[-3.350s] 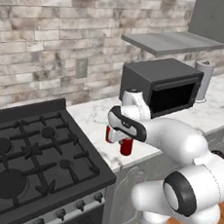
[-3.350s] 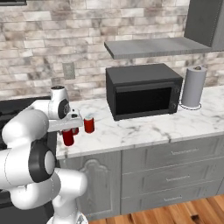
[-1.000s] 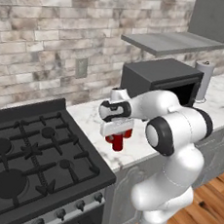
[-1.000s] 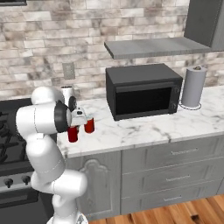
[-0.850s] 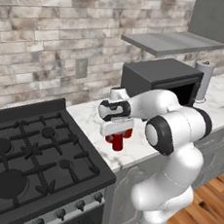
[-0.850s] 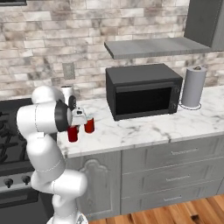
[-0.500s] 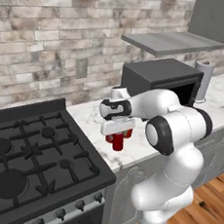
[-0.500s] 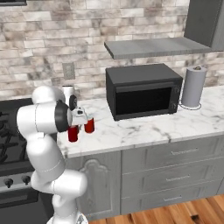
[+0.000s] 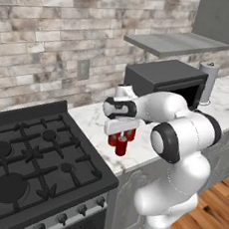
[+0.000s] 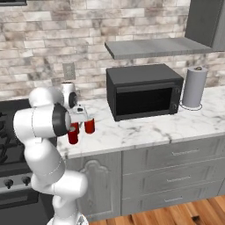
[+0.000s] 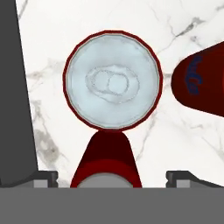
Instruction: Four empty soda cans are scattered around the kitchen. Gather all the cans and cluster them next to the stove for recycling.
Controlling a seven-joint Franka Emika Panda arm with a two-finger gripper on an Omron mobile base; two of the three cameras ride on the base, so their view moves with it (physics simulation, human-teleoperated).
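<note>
Hand hides red cans (image 9: pixel 121 145) partly; stove (image 9: pixel 26 167) cropped.

three red soda cans (image 11: pixel 113 81), one microwave (image 10: pixel 144 90)

Two base views from behind the arm, left and right, looking down over the same surface (image 9: pixel 98 122) beside the stove (image 9: pixel 31 163), hand view straight down, close above the cans (image 11: pixel 113 81).

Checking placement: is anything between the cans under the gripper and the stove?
Nothing visible. The red cans stand upright on bare marble counter just right of the stove, below the open gripper.
</note>
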